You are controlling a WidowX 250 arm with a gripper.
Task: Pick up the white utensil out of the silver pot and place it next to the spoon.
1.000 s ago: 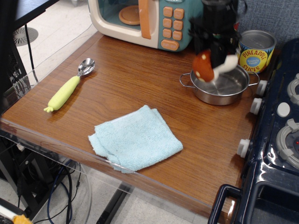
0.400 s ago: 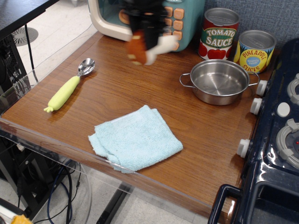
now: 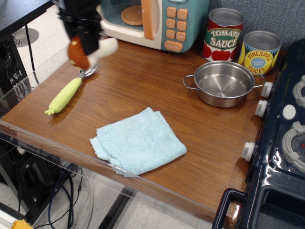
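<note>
My gripper (image 3: 89,42) is at the far left of the table, shut on a plush mushroom with a white stem and a brown-orange cap (image 3: 77,53). It hangs in the air just above the metal bowl of the spoon (image 3: 66,92), whose lime-green handle lies on the wood toward the front left. The spoon's bowl is partly hidden behind the mushroom. The silver pot (image 3: 224,84) stands empty at the right, far from the gripper.
A light-blue cloth (image 3: 137,141) lies front centre. A toy microwave (image 3: 147,19) stands at the back. A tomato sauce can (image 3: 224,34) and a pineapple can (image 3: 260,52) stand behind the pot. A dark toy stove (image 3: 281,138) fills the right edge.
The gripper has carried the mushroom from above the pot leftward across the table to above the spoon's bowl. The pot now stands empty and the tomato can shows.
</note>
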